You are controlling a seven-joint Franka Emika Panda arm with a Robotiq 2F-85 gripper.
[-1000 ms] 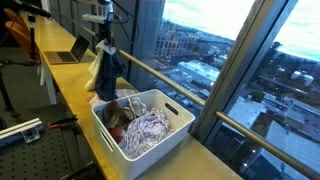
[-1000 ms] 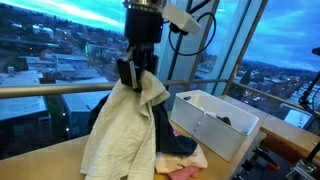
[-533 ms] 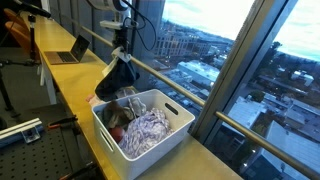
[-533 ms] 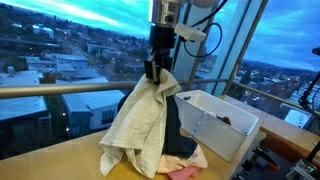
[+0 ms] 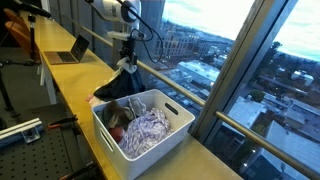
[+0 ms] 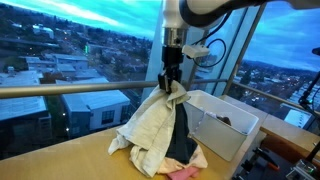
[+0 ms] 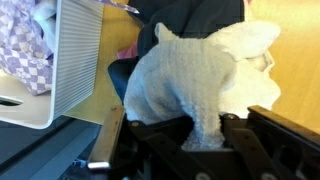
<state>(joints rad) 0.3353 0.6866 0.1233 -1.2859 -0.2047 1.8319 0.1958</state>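
Gripping cream towel [image 7: 203, 78] | tool [image 7: 205, 136] tips buried | dark garment [image 6: 180, 132] partly covered

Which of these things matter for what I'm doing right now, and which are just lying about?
In hand:
- gripper, shut on the cream towel
- dark garment hanging against the towel
- white basket beside them

Lying about:
- laptop, farther off
- patterned cloth in the basket

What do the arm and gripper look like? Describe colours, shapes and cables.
The arm has smooth, rounded white links. The gripper is black and blocky, with two dark fingers showing in the wrist view. A black cable loops beside the wrist.
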